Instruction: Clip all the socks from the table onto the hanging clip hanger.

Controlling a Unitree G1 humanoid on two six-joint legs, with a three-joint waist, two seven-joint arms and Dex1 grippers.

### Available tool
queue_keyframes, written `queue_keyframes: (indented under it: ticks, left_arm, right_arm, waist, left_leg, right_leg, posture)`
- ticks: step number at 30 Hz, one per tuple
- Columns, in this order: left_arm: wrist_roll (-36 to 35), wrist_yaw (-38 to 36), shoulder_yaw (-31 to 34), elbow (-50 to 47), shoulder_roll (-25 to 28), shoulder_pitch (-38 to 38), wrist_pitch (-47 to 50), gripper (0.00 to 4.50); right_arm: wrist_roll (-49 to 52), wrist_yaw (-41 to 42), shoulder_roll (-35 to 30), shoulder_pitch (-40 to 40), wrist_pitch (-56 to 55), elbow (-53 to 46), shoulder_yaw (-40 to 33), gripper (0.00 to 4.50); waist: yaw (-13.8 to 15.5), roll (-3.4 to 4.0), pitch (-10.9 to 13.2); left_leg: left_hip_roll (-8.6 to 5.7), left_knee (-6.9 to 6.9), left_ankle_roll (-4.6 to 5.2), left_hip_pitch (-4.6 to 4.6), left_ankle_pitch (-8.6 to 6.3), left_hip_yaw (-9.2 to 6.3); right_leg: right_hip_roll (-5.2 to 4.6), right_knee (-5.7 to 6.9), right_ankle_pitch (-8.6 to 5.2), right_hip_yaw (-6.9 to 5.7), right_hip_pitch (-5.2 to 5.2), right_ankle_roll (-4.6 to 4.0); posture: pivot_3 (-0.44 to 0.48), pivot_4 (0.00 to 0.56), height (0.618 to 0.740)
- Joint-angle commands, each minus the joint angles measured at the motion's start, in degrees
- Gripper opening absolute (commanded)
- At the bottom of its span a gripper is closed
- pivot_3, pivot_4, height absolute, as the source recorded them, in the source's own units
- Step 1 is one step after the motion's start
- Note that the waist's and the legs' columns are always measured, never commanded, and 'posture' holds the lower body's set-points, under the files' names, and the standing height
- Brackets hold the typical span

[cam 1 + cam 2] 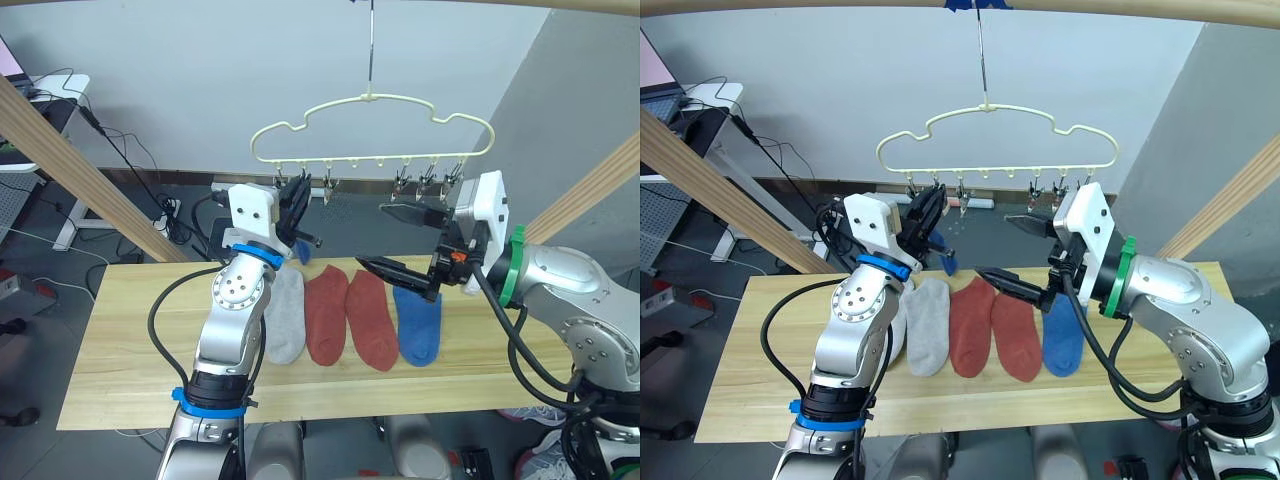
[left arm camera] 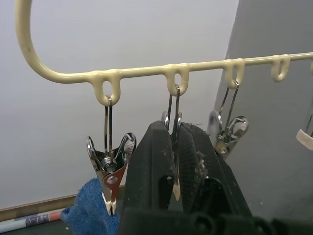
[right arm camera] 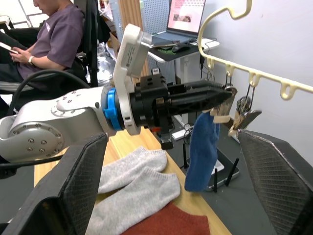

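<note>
1. The clip hanger (image 1: 372, 125) hangs by its metal hook above the far edge of the wooden surface (image 1: 120, 350), with small metal clips along its lower bar.
2. One blue sock (image 3: 202, 149) hangs from the end clip (image 2: 111, 166) at the robot's left, just beside the left arm's fingers.
3. The left gripper (image 1: 295, 210) is raised to the lower bar; its fingers (image 2: 151, 166) are closed narrowly around the second clip (image 2: 174, 147) from that end.
4. The right gripper (image 1: 405, 240) is held above the socks, between the surface and the hanger; its fingers (image 3: 83, 181) are spread wide, holding nothing.
5. On the surface, in a row just beside one another, lie two light grey socks (image 1: 286, 318), two rust red socks (image 1: 326, 315) (image 1: 372, 320) and a second blue sock (image 1: 418, 325).
6. The right wrist view shows two grey socks (image 3: 142, 183) lying together, overlapping, with a red one just beside them.
7. A seated person (image 3: 49, 29) in a dark shirt and a laptop (image 3: 186, 17) on a desk are in the background.
</note>
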Motion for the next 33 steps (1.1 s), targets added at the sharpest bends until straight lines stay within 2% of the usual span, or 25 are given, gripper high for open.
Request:
queue_keyframes:
  ticks: [1, 5, 7, 9, 11, 16, 21, 24, 33]
  left_arm:
    - [-1.38, -1.96, -0.19, -4.18, 1.41, -0.57, 4.46, 0.06]
    - [-7.42, -5.23, 1.44, -8.04, 3.07, -1.7, 14.1, 0.06]
    - [-13.12, -8.19, 3.21, -10.1, 5.64, -3.13, 23.24, 0.06]
    - [-15.78, -9.0, 4.1, -11.19, 6.99, -3.89, 27.66, 0.06]
    - [-21.26, -8.72, 6.8, -11.45, 7.6, -5.24, 35.95, 0.06]
    - [-38.22, -10.49, 16.75, -6.87, 12.84, -13.09, 62.14, 0.06]
    - [-45.65, -6.71, 25.85, -2.3, 11.59, -17.89, 76.11, 0.06]
    - [-48.51, -4.42, 31.83, -0.44, 9.15, -20.13, 82.39, 0.06]
    - [-49.15, 0.31, 35.87, -0.59, 6.1, -21.35, 84.69, 0.06]
  right_arm:
    - [-5.91, -0.3, -4.5, 5.48, 0.6, 1.09, 2.45, 4.44]
    - [-13.99, -2.37, -7.76, 9.69, 0.66, 7.7, 6.72, 4.44]
    - [-20.81, -1.56, -9.3, 11.42, -3.82, 13.11, 11.23, 4.44]
    - [-23.9, -0.71, -9.53, 12.01, -6.17, 15.38, 12.9, 4.44]
    - [-26.4, -0.17, -8.42, 12.15, -8.28, 18.31, 14.54, 4.44]
    - [-36.59, -1.69, -2.59, 8.74, -15.13, 32.52, 21.33, 4.44]
    - [-41.27, -0.4, -0.41, 7.58, -19.16, 39.24, 22.71, 4.44]
    - [-42.33, 0.18, 0.3, 7.66, -20.0, 41.34, 22.01, 3.84]
    - [-43.09, 2.04, 0.35, 9.85, -22.37, 39.6, 19.25, 0.81]
  waist:
    - [0.04, 0.0, 0.0]
    - [0.12, -0.02, -0.01]
    - [0.04, -0.02, -0.01]
    - [-0.19, -0.01, -0.01]
    - [-0.33, -0.01, -0.01]
    - [-0.69, -0.05, -0.04]
    - [-0.67, -0.05, -0.04]
    - [-0.72, -0.05, -0.04]
    - [-0.57, -0.05, -0.04]
  left_leg:
    - [0.0, 0.0, 0.0, -0.01, 0.0, 0.0]
    - [-0.03, 0.01, 0.0, 0.0, 0.0, 0.02]
    - [-0.02, 0.02, 0.0, 0.03, 0.0, 0.02]
    - [0.0, 0.01, 0.0, 0.07, 0.01, 0.01]
    - [0.03, 0.0, 0.0, 0.1, 0.01, 0.02]
    - [0.04, 0.04, -0.01, 0.14, 0.02, 0.01]
    - [0.01, 0.04, -0.01, 0.13, 0.02, 0.0]
    - [0.02, 0.02, -0.02, 0.16, 0.02, 0.0]
    - [0.02, 0.04, -0.11, 0.19, 0.07, 0.0]
  right_leg:
    - [0.0, 0.0, 0.0, -0.01, 0.0, 0.0]
    - [-0.02, 0.0, 0.0, 0.02, 0.01, 0.01]
    - [-0.01, 0.04, 0.0, 0.02, 0.01, 0.01]
    - [0.02, 0.09, -0.02, -0.01, 0.0, 0.03]
    - [0.03, 0.1, -0.02, 0.01, 0.0, 0.03]
    - [0.06, 0.13, -0.02, 0.0, 0.04, 0.04]
    - [0.04, 0.12, -0.01, 0.01, 0.05, 0.03]
    - [0.04, 0.15, -0.01, 0.0, 0.05, 0.02]
    - [0.03, 0.16, 0.0, 0.01, 0.08, 0.02]
  posture:
    - [-0.157, 0.301, 0.74]
    - [-0.15, 0.302, 0.74]
    - [-0.143, 0.302, 0.74]
    - [-0.142, 0.302, 0.74]
    - [-0.134, 0.3, 0.74]
    - [-0.121, 0.295, 0.74]
    - [-0.113, 0.296, 0.74]
    - [-0.112, 0.299, 0.74]
    - [-0.116, 0.308, 0.74]
